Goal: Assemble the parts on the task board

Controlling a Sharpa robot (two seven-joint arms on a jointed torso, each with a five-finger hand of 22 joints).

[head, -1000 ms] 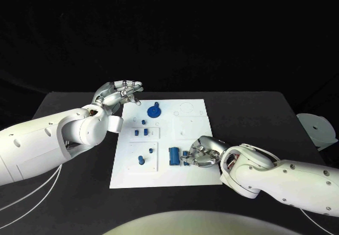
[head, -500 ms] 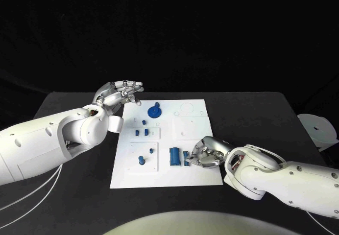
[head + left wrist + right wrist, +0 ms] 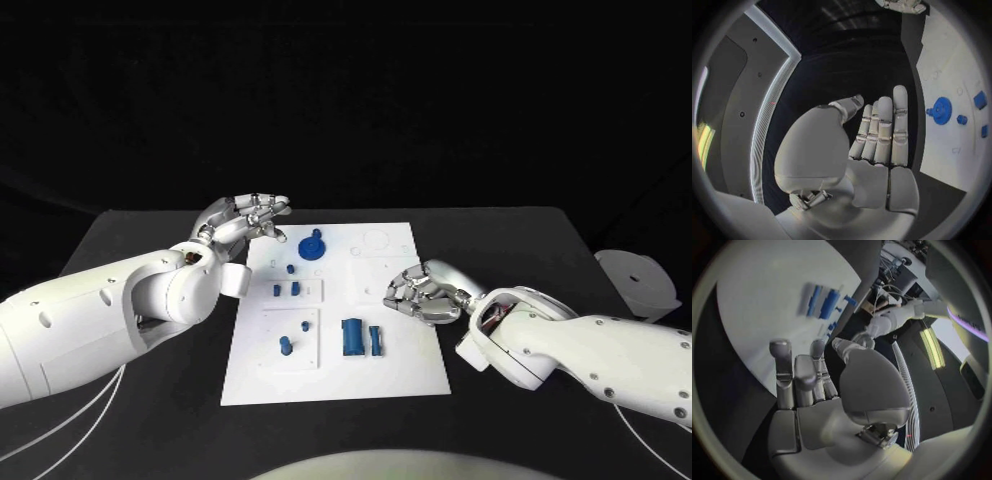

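Writing or brand marks cannot be read anywhere on the board (image 3: 411, 345), a flat white rectangular plate lying in the middle of the matte black counter (image 3: 144, 230). Its surface is smooth, with a few shallow raised panels and faint round outlines near the far end. Small blue pieces sit on it: a round toothed gear (image 3: 313, 250) with a knob near the far edge, a pair of short blocks (image 3: 287, 290) on a panel below it, a small peg (image 3: 286, 346) on the lower left panel, and in the near middle a thick upright-sided bar (image 3: 352, 337) with a thinner strip (image 3: 376, 340) just beside it. The left hand (image 3: 248, 216), made of silver metal segments on a glossy white arm, hangs above the counter beside the board's far left corner; in the left wrist view its fingers (image 3: 882, 130) lie straight and side by side with the thumb bent toward them, and nothing is in it. The right hand (image 3: 423, 296) hovers over the board's right edge, apart from the bar and strip, fingers (image 3: 795, 377) bent inward a little but separated, holding nothing. A white disc-shaped object (image 3: 636, 272) sits at the counter's right edge.
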